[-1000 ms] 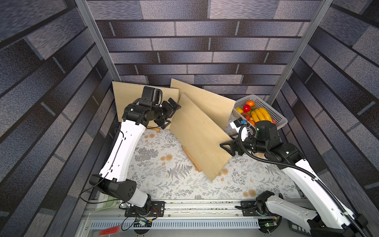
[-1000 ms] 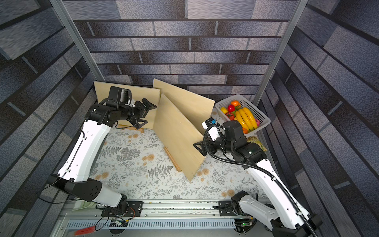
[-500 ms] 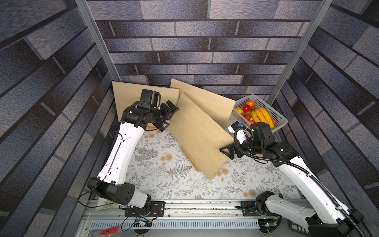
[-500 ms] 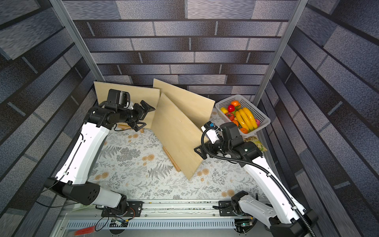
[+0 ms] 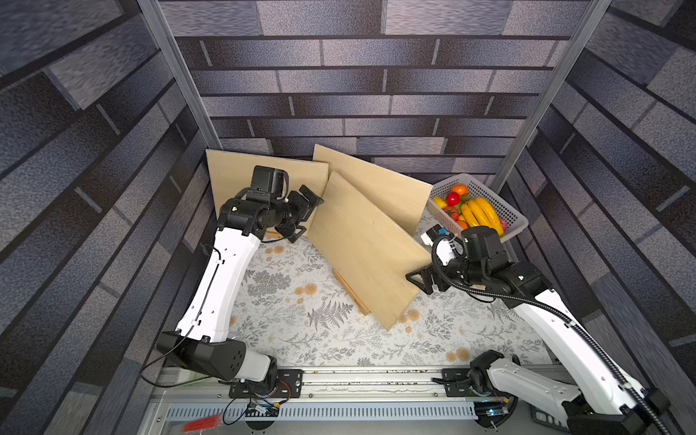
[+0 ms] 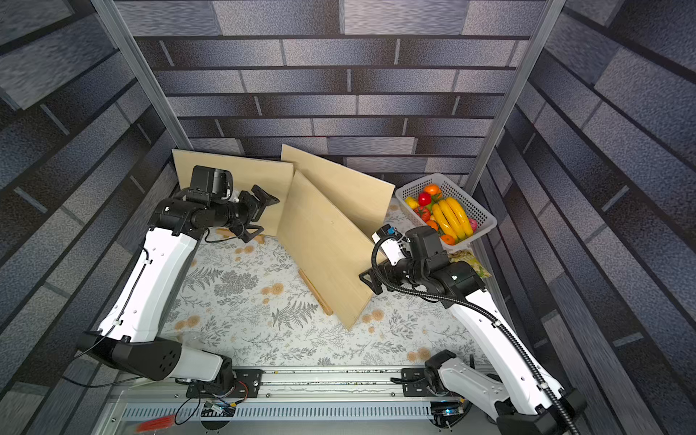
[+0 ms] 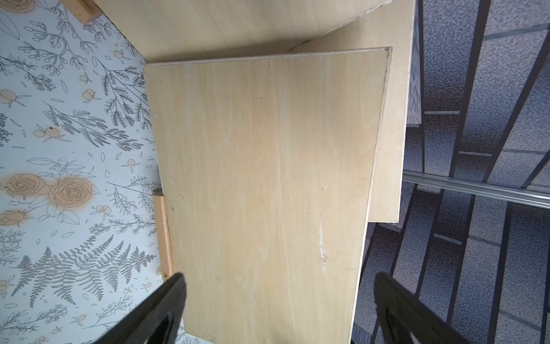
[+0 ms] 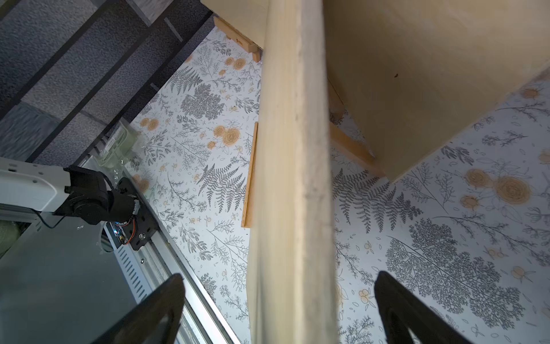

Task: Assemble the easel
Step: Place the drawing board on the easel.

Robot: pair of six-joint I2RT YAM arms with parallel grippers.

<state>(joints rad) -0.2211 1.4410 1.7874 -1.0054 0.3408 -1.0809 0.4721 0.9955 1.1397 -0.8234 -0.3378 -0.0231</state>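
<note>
Three pale plywood easel boards stand at the back of the floral table. One leans on the back wall at the left [image 5: 241, 177], one in the middle [image 5: 376, 184], and a tilted front board [image 5: 361, 244] has a wooden strip [image 5: 350, 290] at its foot. My left gripper [image 5: 307, 211] is open and empty, just left of the front board, facing along the left board [image 7: 262, 178]. My right gripper [image 5: 420, 280] is open with the front board's right edge [image 8: 291, 178] running between its fingers, untouched by either finger.
A white basket [image 5: 508, 216] of plastic fruit sits at the back right, just behind my right arm. Brick-patterned walls close in on three sides. The arm rail [image 5: 357, 380] runs along the front edge. A second wooden strip [image 7: 163, 235] lies at the left board's foot.
My right gripper has slid a little toward the front along the board's edge and its jaws have widened slightly. The left gripper has sunk slightly. The front board has shifted slightly; the other boards have not moved.
</note>
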